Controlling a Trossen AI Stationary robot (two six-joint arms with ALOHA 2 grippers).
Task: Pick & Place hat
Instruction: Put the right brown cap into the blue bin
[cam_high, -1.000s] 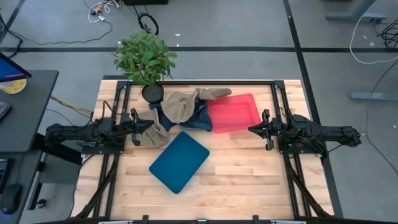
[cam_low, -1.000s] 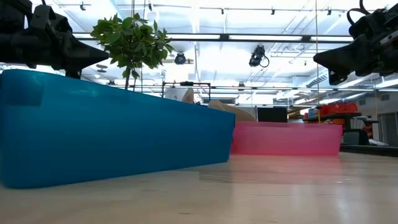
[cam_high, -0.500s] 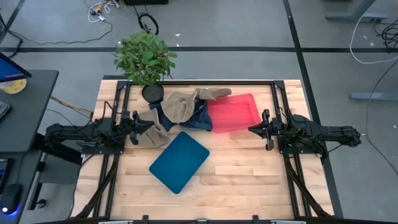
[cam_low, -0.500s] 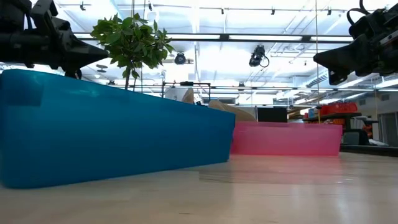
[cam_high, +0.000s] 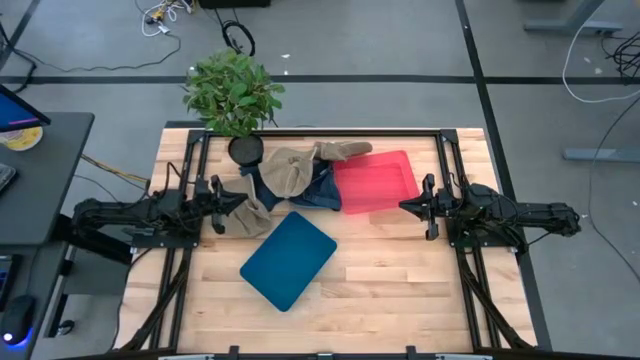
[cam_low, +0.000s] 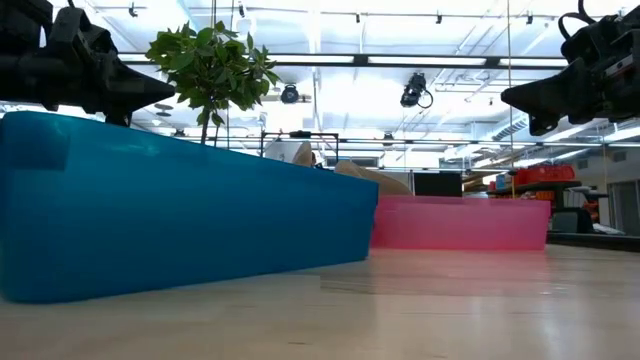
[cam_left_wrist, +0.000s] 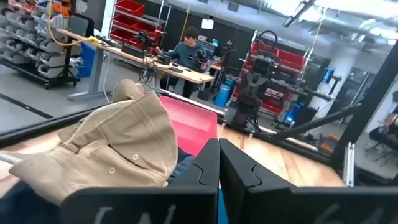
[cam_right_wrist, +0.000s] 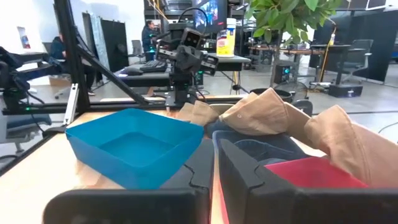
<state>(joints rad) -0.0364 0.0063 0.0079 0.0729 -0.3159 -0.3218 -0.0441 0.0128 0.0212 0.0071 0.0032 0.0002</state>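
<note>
Unmoved between the earlier frames and now: left gripper (cam_high: 236, 204), at the tan hat (cam_high: 250, 216). Right gripper (cam_high: 404, 208) unmoved at the right rim of the red bin (cam_high: 376, 182).

Left gripper: dark fingers (cam_left_wrist: 208, 167) pressed together, nothing between them, held above the table (cam_high: 400, 290), tip over the left tan hat. Right gripper: fingers (cam_right_wrist: 202, 163) likewise closed on nothing, raised off the table.

Hats: soft, crumpled cloth. One tan hat near the table's left side, just above the blue bin (cam_high: 288, 259). A second tan hat (cam_high: 290, 171) with small eyelets, stitched panels and a brim, heaped on dark navy fabric (cam_high: 318, 190). A third tan piece (cam_high: 343, 150) draped at the red bin's upper left corner. Whole pile between the plant pot (cam_high: 245, 150) and the red bin, touching the bin's left wall.

Red bin: smooth plastic, rectangular, rounded corners, bare floor inside. Blue bin: same shape, teal-blue, turned at an angle in mid-table, hollow and bare inside, filling the left half of the low view.

Leafy green plant (cam_high: 233, 92) at the table's far edge. Pale wood planks. Black frame rails along both sides. Beyond the table, seated people at desks, red shelf bins, chairs.
</note>
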